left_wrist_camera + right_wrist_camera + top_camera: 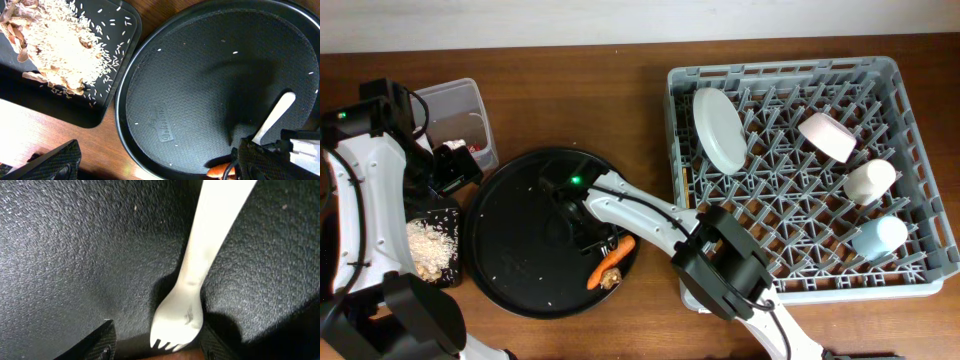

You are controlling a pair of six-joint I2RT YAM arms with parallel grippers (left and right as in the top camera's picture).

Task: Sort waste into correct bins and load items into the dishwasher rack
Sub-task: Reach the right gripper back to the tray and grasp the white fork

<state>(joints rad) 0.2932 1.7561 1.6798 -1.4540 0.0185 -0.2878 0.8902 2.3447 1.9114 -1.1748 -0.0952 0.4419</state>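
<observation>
You were on the loading step, with one item left outside the rack. The white plastic fork (pixel 196 275) lay flat on the large round black tray (pixel 510 252), just off centre toward 4 o'clock. Its tines pointed at the orange carrot (pixel 612 260) lying near them.

Your right gripper (pixel 157 347) was down over the fork's head with its jaws apart, one finger on either side of the tines, and nothing was clamped. Whether the 3 o'clock finger touched the fork's edge, I could not tell. Your left gripper (pixel 157 167) hung wide open and empty by the round tray's 9 o'clock rim, beside the flat black rectangular tray (pixel 112 80) heaped with white rice grains and some brown peelings.

The white round plate (pixel 718 130), small white bowl (pixel 827 137), white cup (pixel 870 182) and light blue cup (pixel 878 237) already sat in the large square grey plastic dishwasher rack (pixel 780 68).

As I judged it, you next had to close on the fork. It was thin and lay flat on textured plastic, so the fingers needed to reach the tray surface or it would skate away. After that came the lift and the carry toward 3 o'clock — the carrot and the small brown bit (pixel 610 281) had yet to be binned.
</observation>
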